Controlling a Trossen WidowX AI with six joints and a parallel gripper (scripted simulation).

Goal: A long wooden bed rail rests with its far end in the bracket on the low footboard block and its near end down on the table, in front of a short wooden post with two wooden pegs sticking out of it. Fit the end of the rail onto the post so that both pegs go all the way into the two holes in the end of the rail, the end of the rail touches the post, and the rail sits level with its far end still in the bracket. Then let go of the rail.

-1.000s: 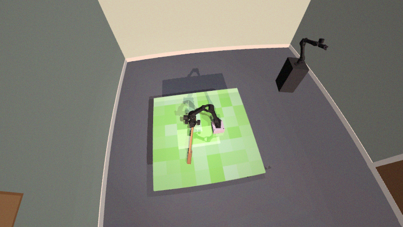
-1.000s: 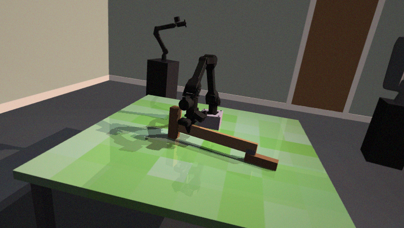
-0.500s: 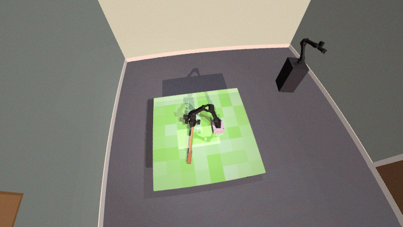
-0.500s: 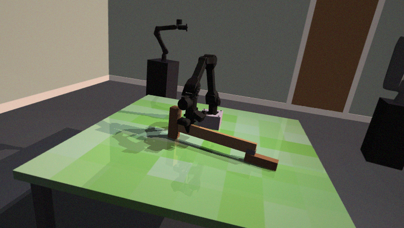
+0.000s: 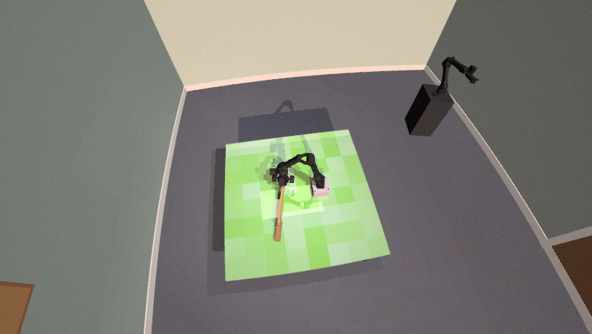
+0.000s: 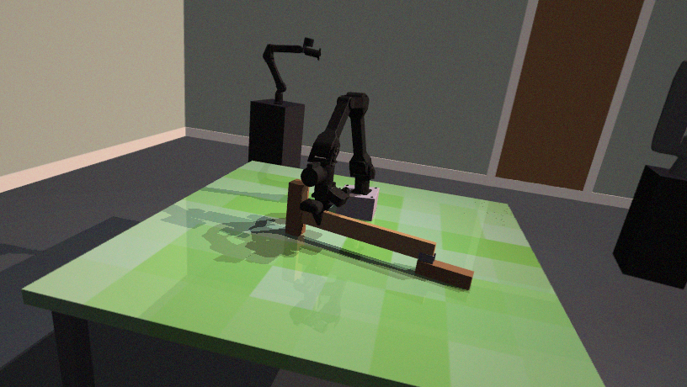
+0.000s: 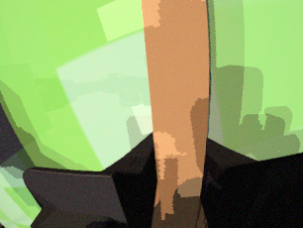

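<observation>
Wood: 1 rail (image 5: 279, 209) (image 6: 377, 233) (image 7: 178, 64), 1 post (image 6: 296, 209), 1 block (image 5: 277, 233) (image 6: 446, 274); on 1 green-chequered table (image 5: 352, 207) (image 6: 216, 307), grey-green-walled rm.
Bends black arm (image 5: 307, 157) (image 6: 357, 102) high, then down; grips rail nr post w/ gripper (image 5: 283, 183) (image 6: 320, 215) (image 7: 171, 135) mostly shut. Far end in bracket (image 6: 426, 257) on block; peg fit hidden.

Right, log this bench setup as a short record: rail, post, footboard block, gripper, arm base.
orange-brown long wooden rail: raised off the table, far end at the bracket
short upright wooden post: standing by the rail's near end
low wooden footboard block: under the far end
black parallel-jaw gripper: fingers around the rail
pale pink boxy arm base: on the green table
pegs: hidden
</observation>
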